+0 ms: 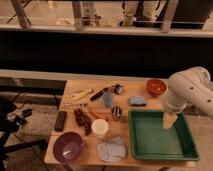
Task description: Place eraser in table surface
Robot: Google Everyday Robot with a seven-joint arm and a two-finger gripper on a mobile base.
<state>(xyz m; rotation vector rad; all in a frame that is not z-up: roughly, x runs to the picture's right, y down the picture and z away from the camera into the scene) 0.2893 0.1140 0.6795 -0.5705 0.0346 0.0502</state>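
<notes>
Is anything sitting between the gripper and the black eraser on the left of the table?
Yes. The gripper hangs over the green tray at right; the eraser lies near the left edge of the table. Between them stand a white cup, a small metal cup and a dark cluster.

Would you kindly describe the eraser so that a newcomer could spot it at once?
Start at the table and go to its left edge in the picture, far from the end effector hanging over the green tray. The eraser lies just behind the purple bowl. It is the only flat, black, remote-like bar there.
</notes>
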